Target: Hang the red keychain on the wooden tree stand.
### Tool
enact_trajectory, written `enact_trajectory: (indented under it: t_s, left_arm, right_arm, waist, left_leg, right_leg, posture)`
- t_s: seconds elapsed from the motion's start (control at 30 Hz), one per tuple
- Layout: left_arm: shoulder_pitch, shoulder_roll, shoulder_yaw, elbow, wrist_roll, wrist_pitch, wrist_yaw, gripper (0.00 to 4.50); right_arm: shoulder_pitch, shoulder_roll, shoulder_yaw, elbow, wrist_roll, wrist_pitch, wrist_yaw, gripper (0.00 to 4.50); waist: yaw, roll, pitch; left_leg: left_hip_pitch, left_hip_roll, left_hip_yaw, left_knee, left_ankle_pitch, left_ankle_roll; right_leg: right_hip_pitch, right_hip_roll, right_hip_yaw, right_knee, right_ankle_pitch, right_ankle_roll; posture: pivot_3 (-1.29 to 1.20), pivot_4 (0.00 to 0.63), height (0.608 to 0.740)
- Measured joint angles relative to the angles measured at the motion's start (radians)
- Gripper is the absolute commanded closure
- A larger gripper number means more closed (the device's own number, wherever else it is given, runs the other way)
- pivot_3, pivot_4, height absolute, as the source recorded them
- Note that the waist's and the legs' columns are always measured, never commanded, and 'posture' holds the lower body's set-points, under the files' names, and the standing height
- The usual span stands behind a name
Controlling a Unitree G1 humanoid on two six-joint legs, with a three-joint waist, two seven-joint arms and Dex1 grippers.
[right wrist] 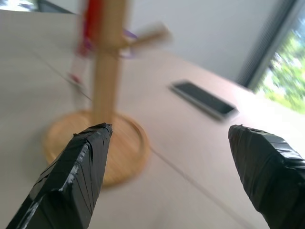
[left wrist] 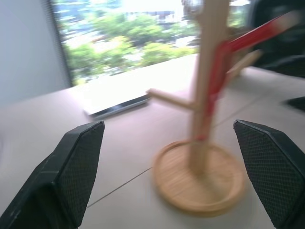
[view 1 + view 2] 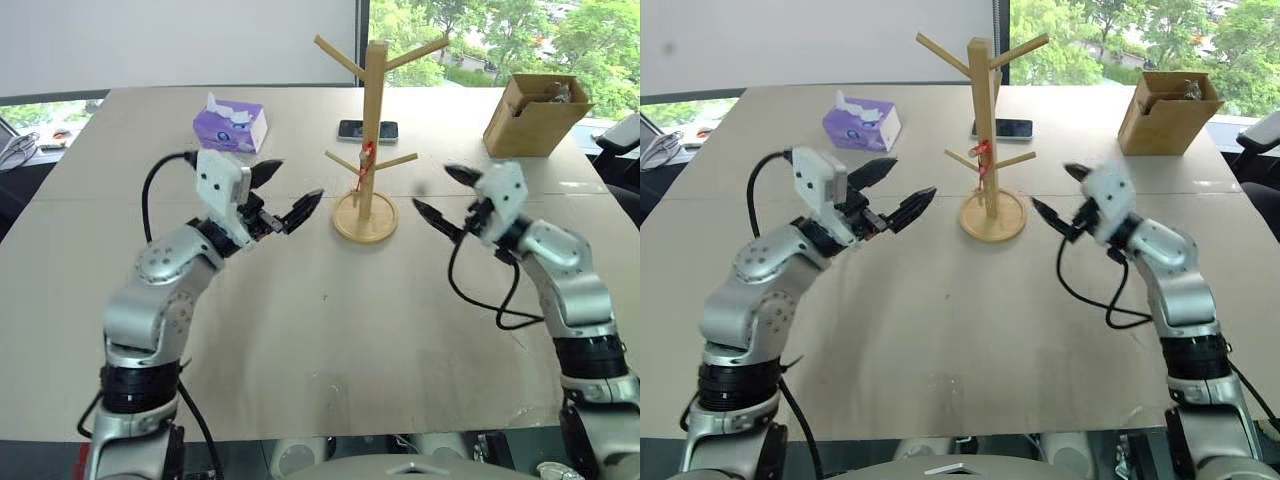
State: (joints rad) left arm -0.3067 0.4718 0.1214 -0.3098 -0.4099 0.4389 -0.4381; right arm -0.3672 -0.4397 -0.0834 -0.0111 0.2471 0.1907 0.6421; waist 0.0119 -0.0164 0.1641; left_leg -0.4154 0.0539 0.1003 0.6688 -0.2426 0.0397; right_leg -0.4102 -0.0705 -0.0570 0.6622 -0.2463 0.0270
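Right gripper [image 3: 441, 192]: sitting right of centre in the left eye view, fingers spread wide and holding nothing, pointing toward the stand. Judged: nothing is left for it to carry, so it is standing clear of the pegs.

Left gripper [image 3: 288, 193]: sitting left of centre, fingers likewise parted wide and empty, aiming at the stand from the opposite side without touching it.

Wooden tree stand [image 3: 372, 120]: standing upright between the two grippers at centre frame, on its round disc base on the worktop [image 3: 300, 330]; four slim pegs are angling upward, which would keep a hung loop from sliding off.

Red keychain [image 3: 366, 156]: hanging against the pole at the level of the lower pegs, the red loop draping down with its pale end dangling below; which peg is bearing it cannot be told. Judged: the hanging step appears done.

Smartphone [image 3: 367, 130]: lying flat just behind the stand.

Purple tissue box [image 3: 231, 127]: resting at upper left.

Cardboard box [image 3: 534, 115]: standing open at upper right, well apart.
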Motion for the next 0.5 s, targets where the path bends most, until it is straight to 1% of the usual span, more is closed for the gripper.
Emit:
enact_trajectory:
  t_s: [0.07, 0.13, 0.3, 0.37, 0.5]
  left_arm:
    - [0.009, -0.05, -0.007, 0.048, 0.066, -0.049, 0.065, 0.0]
    - [0.011, -0.094, -0.012, 0.119, 0.143, -0.119, 0.138, 0.0]
    - [0.016, -0.163, 0.0, 0.228, 0.211, -0.236, 0.221, 0.0]
    - [0.023, -0.182, 0.028, 0.276, 0.23, -0.292, 0.253, 0.0]
    - [0.049, -0.201, 0.076, 0.348, 0.242, -0.374, 0.292, 0.0]
  right_arm:
    - [0.012, 0.03, -0.058, 0.085, 0.01, -0.019, -0.044, 0.3]
    - [0.012, 0.058, -0.106, 0.214, 0.011, -0.072, -0.093, 0.3]
    - [0.001, 0.086, -0.142, 0.392, -0.004, -0.19, -0.162, 0.3]
    - [-0.018, 0.093, -0.149, 0.45, -0.011, -0.236, -0.196, 0.3]
    - [-0.057, 0.094, -0.156, 0.5, -0.026, -0.289, -0.236, 0.3]
  waist:
    - [-0.002, 0.0, 0.0]
    - [-0.003, 0.0, 0.0]
    - [-0.004, 0.0, 0.0]
    - [-0.008, 0.0, 0.0]
    - [-0.017, 0.0, 0.0]
  left_leg:
    - [0.0, 0.0, 0.0, 0.0, 0.0, 0.0]
    - [0.0, 0.0, 0.0, 0.0, 0.0, 0.0]
    - [0.0, 0.0, 0.002, 0.0, 0.0, 0.0]
    - [0.0, 0.001, 0.002, 0.0, 0.0, 0.0]
    - [0.0, 0.002, 0.002, 0.0, 0.0, 0.0]
  right_leg:
    - [0.0, 0.001, 0.0, 0.0, 0.0, 0.0]
    - [0.0, 0.001, 0.0, 0.0, 0.0, 0.0]
    - [-0.001, 0.001, 0.001, 0.0, 0.0, 0.0]
    - [-0.001, 0.0, 0.001, 0.0, 0.0, 0.0]
    - [-0.001, 0.0, 0.001, 0.0, 0.0, 0.0]
  posture:
    - [0.0, 0.15, 0.74]
    - [0.0, 0.15, 0.74]
    - [0.0, 0.15, 0.74]
    - [0.0, 0.15, 0.74]
    - [0.0, 0.15, 0.74]
